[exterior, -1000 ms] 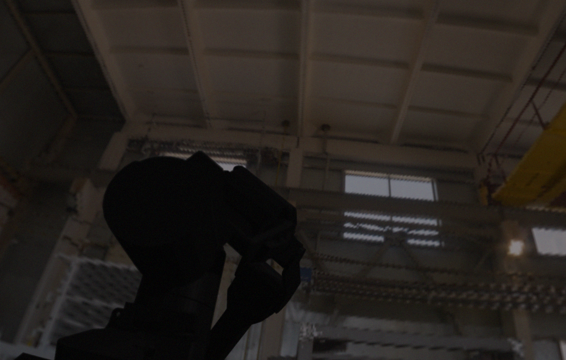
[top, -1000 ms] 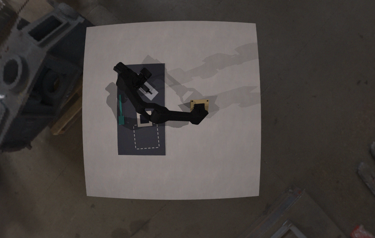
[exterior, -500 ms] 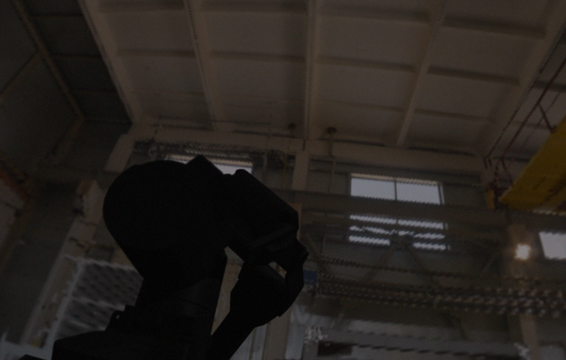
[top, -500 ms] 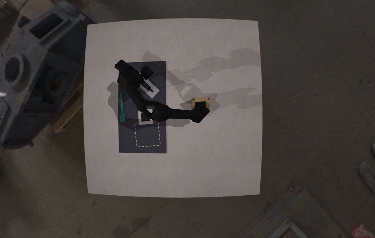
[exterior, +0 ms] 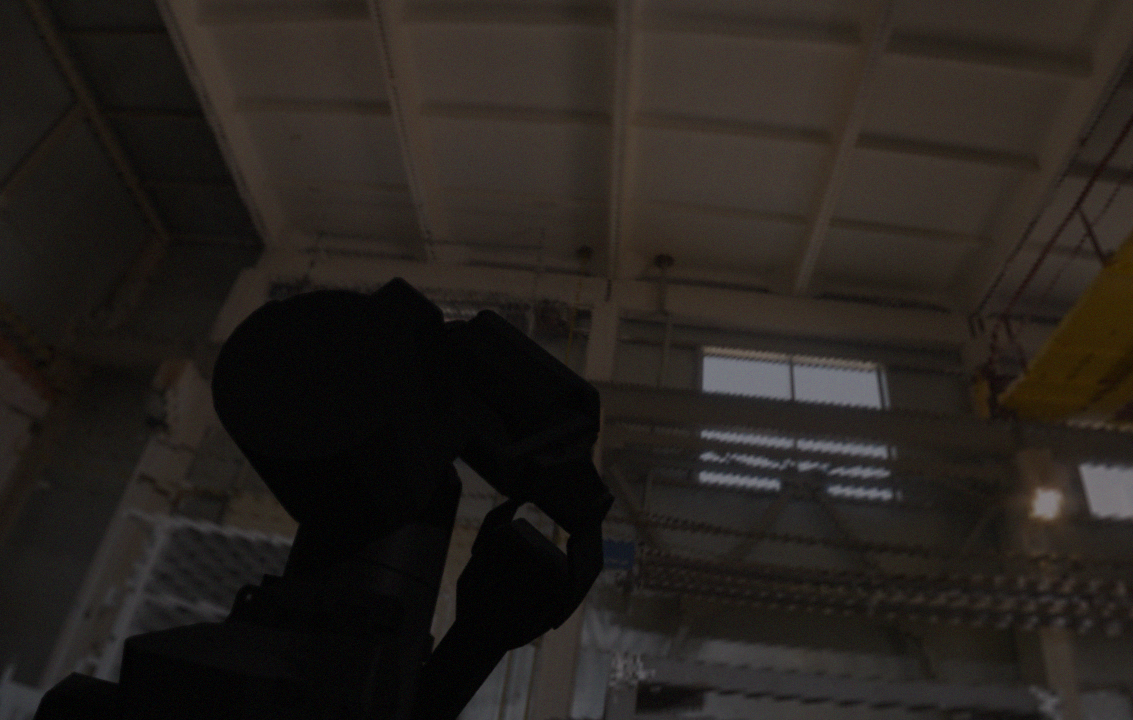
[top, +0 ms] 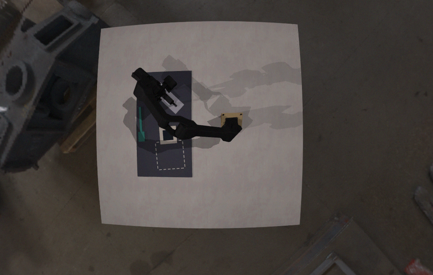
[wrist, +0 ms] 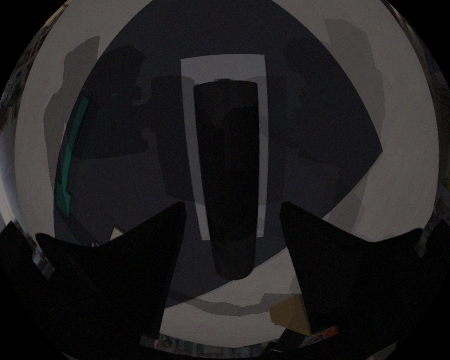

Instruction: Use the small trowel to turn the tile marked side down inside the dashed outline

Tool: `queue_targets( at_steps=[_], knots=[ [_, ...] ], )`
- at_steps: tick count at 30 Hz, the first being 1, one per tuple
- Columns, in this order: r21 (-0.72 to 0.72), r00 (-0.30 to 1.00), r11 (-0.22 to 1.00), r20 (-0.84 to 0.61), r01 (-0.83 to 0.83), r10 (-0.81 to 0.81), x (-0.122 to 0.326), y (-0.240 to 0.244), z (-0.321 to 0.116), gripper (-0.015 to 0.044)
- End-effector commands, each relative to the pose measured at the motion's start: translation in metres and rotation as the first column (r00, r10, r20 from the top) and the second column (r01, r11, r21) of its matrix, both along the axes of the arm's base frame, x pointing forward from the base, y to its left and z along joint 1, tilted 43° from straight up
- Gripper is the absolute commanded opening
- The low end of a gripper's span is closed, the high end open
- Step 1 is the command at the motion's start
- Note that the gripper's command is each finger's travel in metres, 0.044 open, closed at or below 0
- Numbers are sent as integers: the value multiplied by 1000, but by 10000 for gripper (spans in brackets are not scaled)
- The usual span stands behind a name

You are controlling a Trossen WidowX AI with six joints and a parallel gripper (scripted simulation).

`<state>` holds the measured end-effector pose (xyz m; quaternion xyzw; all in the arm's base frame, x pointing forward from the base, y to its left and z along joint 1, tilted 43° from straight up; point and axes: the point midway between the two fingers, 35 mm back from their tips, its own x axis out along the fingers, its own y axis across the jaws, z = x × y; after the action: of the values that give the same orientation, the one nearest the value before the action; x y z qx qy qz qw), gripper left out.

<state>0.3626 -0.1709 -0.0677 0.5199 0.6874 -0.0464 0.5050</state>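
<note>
The tile point(top: 168, 141) point(wrist: 116, 234) lies on the mat point(top: 147, 167) point(wrist: 315, 90), its dark square mark up. Its lower edge lies at the upper side of the dashed outline point(top: 158, 169). A trowel-like tool with a flat grey blade point(top: 177, 108) point(wrist: 225, 65) and a thick black handle point(wrist: 227, 150) is over the upper part of the mat. My gripper point(top: 163, 93) point(wrist: 233, 210) is open around that handle, with a gap on both sides. A teal tool point(top: 141, 136) point(wrist: 64, 200) with a thin handle and small square blade lies at the mat's left edge. The exterior view shows only the dark arm.
My arm point(top: 207, 130) reaches from its tan base plate point(top: 224, 119) on the right of the table point(top: 245, 191), passing above the tile's upper right. The forearm point(top: 153, 109) crosses the upper left of the mat. Shadows fall across mat and table.
</note>
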Motion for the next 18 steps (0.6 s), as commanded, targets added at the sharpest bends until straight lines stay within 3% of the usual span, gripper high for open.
queue_targets(
  at_steps=[1,7,18],
  knots=[
    [-10,1000,1000,4,14,-14,-3,-20,21,270],
    [-9,999,999,-12,32,-32,-3,-20,21,270],
    [-28,918,952,-257,306,-303,-3,-21,21,270]
  ],
)
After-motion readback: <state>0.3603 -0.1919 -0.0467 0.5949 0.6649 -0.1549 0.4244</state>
